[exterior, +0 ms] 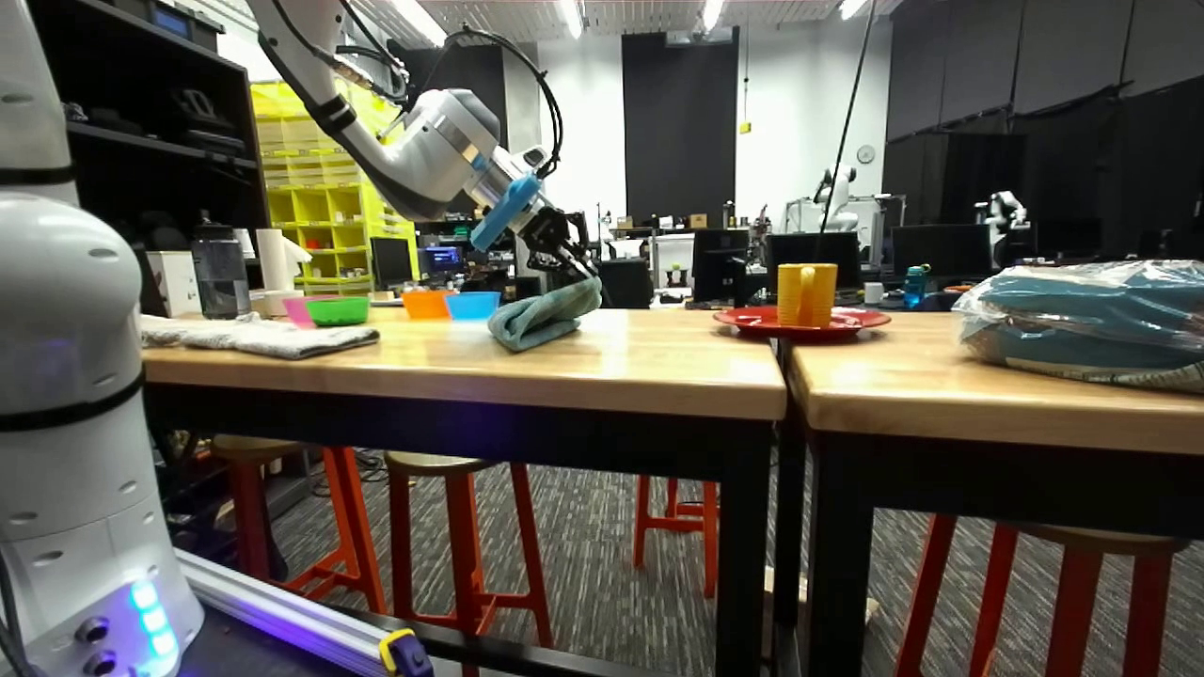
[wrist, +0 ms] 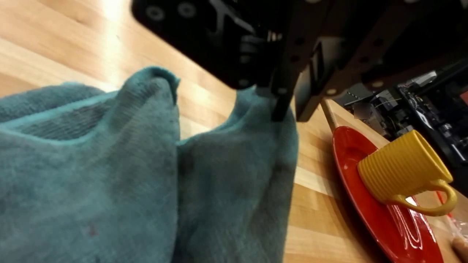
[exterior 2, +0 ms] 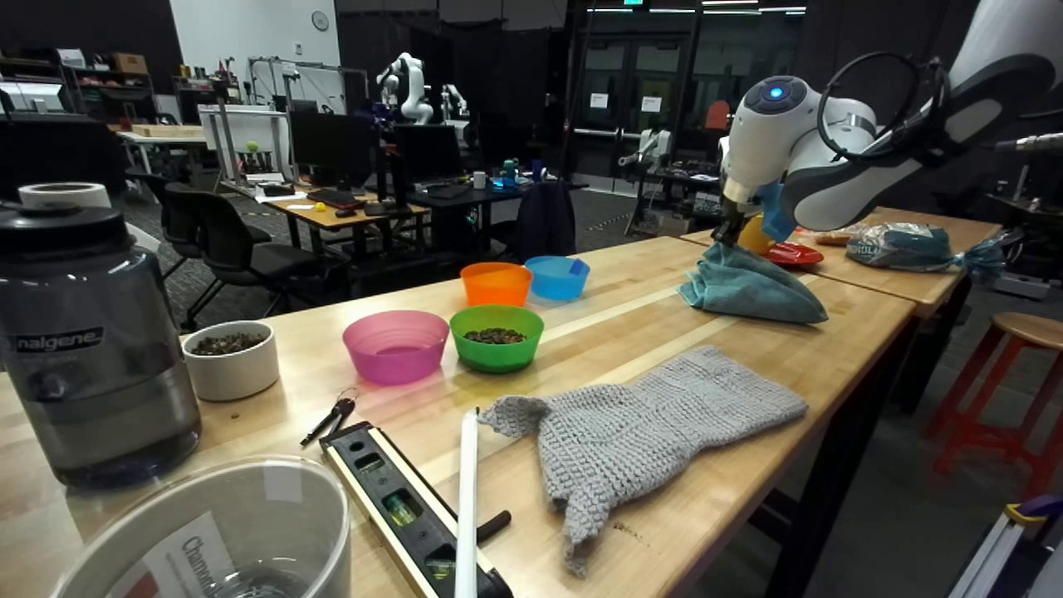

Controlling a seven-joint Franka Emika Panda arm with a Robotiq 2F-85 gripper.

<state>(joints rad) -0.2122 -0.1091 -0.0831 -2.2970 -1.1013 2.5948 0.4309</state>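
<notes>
Cloth (exterior 2: 743, 286): teal, soft napped surface, grayer in shaded hollows.
Hem: lighter teal, visible along an open fold in the wrist view.
Spot: one small reddish mark on the broad panel.
Folds: loose, bunched, lower layers resting on the bench (exterior 2: 598, 328).
Peak: raised, at the fingertips of the gripper (wrist: 291, 117); one finger overlaps it in the wrist view.

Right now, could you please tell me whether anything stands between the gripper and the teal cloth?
Nothing visible does: the gripper is right at the raised end of the cloth. In the wrist view, the mug and plate sit apart from the cloth, to the right.
</notes>
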